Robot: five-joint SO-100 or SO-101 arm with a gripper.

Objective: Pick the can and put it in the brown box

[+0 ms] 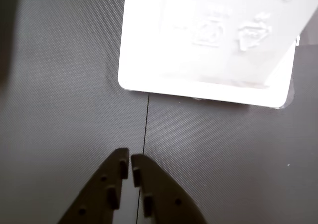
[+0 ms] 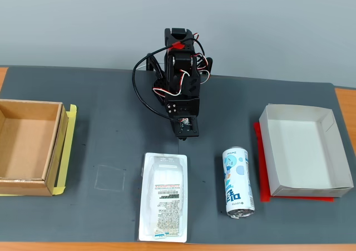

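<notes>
The can [image 2: 237, 181], white and light blue with a blue cartoon figure, lies on its side on the dark mat at centre right in the fixed view. The brown box [image 2: 29, 145] sits at the far left edge, empty. My gripper [image 2: 181, 136] hangs folded near the arm's base at the back centre, away from both. In the wrist view my gripper [image 1: 129, 160] is shut with its tips touching and nothing between them, pointing at the mat just short of the plastic package. The can and brown box are out of the wrist view.
A flat clear-white plastic package [image 2: 163, 196] [image 1: 208, 40] with a barcode label lies in front of the arm. A white rectangular box [image 2: 306, 151] on a red sheet stands at the right. Yellow paper lies under the brown box.
</notes>
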